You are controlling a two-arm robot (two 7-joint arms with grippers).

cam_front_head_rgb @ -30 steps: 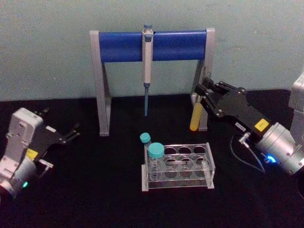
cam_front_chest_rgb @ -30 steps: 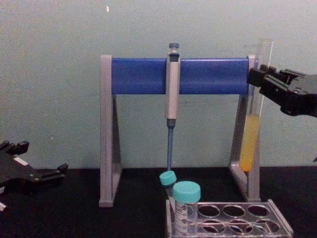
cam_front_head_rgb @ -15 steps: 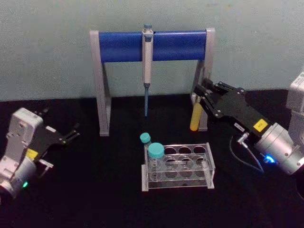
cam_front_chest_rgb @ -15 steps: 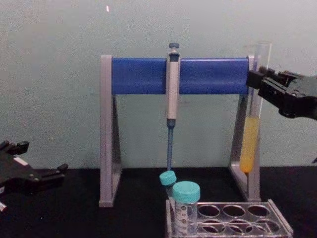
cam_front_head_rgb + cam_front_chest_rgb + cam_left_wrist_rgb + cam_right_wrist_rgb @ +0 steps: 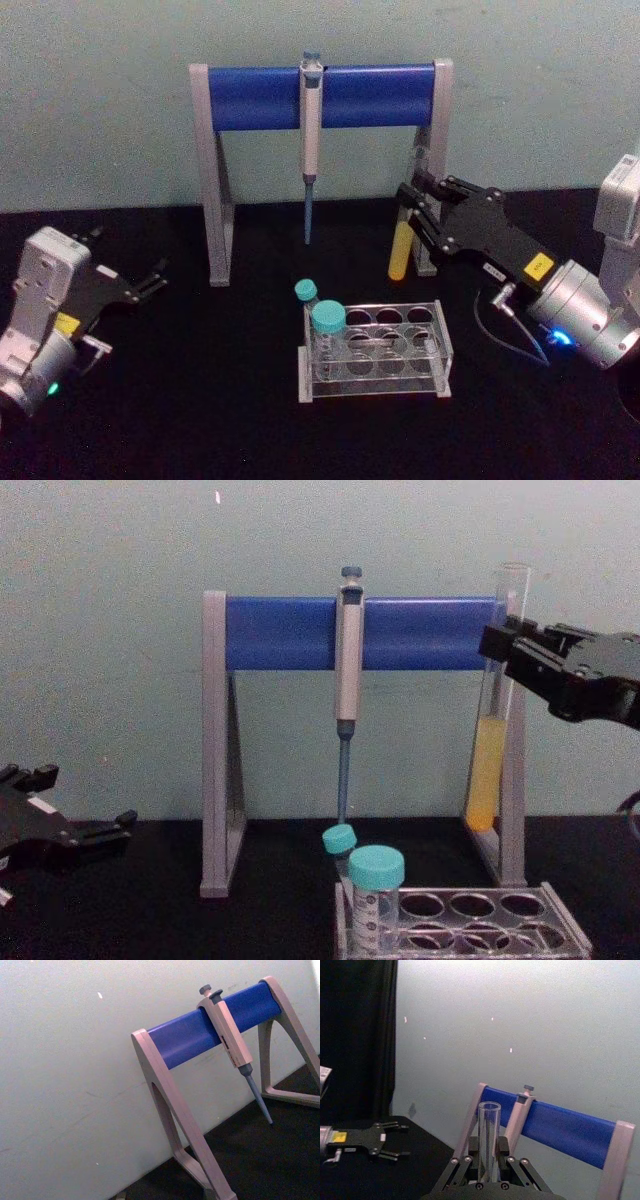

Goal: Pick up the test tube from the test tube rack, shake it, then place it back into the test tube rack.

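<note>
My right gripper [image 5: 413, 203] is shut on the upper part of the test tube [image 5: 400, 252], a slim clear glass tube with yellow-orange liquid in its lower part. The tube hangs nearly upright in the air, in front of the stand's right leg, behind the right end of the test tube rack [image 5: 443, 345]. From the chest, the tube [image 5: 486, 770] hangs from the gripper [image 5: 503, 643] behind the rack [image 5: 560, 935]. The right wrist view shows the open tube mouth [image 5: 489, 1125] rising between the fingers [image 5: 476, 1152]. My left gripper [image 5: 150, 279] rests open at the far left.
Two teal-capped vials [image 5: 328, 319] [image 5: 305, 291] stand at the rack's left end. Behind it is a grey-and-blue pipette stand [image 5: 260, 97] with a pipette [image 5: 310, 140] hanging from its bar. A black tabletop [image 5: 200, 400] lies below, with a pale wall behind.
My right gripper has carried the test tube leftward, from beside the stand's right leg to in front of it. The left arm has not moved.
</note>
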